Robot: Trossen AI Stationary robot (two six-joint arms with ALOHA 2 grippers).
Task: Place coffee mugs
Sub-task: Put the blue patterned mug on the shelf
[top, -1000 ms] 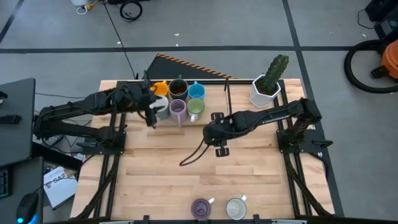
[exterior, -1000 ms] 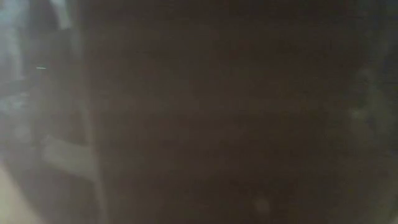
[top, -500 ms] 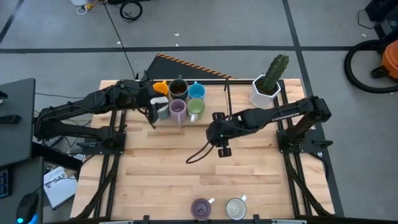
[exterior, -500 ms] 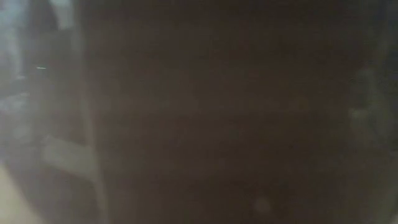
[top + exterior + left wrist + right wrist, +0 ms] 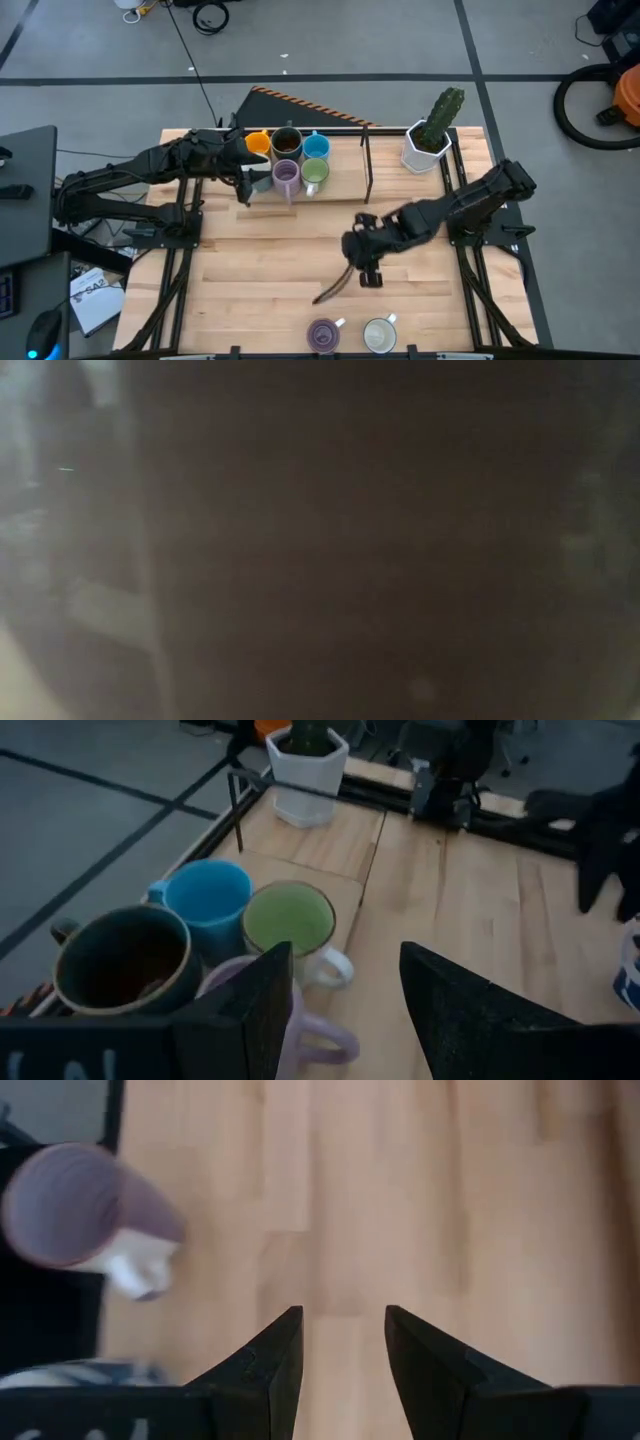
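Note:
Six coffee mugs stand bunched at the table's far side: orange (image 5: 258, 143), dark brown (image 5: 286, 143), blue (image 5: 316, 147), white (image 5: 260, 178), purple (image 5: 287, 177) and green (image 5: 314, 173). My left gripper (image 5: 243, 182) (image 5: 345, 955) hovers open at the left of this bunch, with the purple mug's handle in view between its fingers. Another purple mug (image 5: 323, 335) (image 5: 80, 1205) and a white mug (image 5: 379, 335) stand at the near edge. My right gripper (image 5: 365, 265) (image 5: 342, 1312) hangs open over bare wood right of the middle, pointing down toward these two. The low view is dark and shows nothing.
A white angular pot with a green cactus (image 5: 430, 140) stands at the far right. A thin black post (image 5: 367, 165) rises beside the bunch of mugs. A dark cable (image 5: 335, 285) trails below my right arm. Bare wood lies between the mug groups.
My right gripper has swung from the table's middle toward the near edge and slightly right, turning about its axis as it went, and stays open. The mugs have kept their places.

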